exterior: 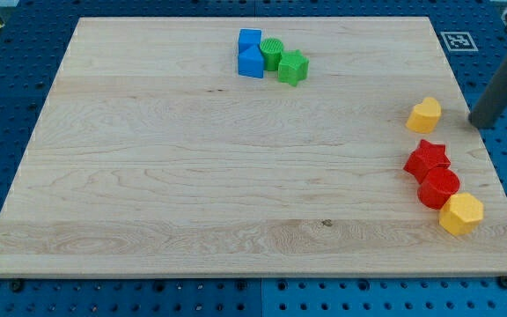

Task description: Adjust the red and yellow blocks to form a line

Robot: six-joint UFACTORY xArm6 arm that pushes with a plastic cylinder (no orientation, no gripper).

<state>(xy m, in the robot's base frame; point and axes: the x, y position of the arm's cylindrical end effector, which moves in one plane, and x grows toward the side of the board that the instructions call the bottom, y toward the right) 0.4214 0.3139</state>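
A yellow heart block [424, 114] lies near the board's right edge. Below it a red star block [427, 159], a red round block [438, 187] and a yellow hexagon block [461, 214] touch one another in a diagonal run toward the view's bottom right. My tip [481, 122] stands on the board just right of the yellow heart, a small gap between them, and above the red star.
Two blue blocks [251, 53], a green round block [272, 54] and a green star block [293, 67] cluster at the view's top centre. The wooden board [192, 176] lies on a blue perforated table. A marker tag [458, 40] sits off the top right corner.
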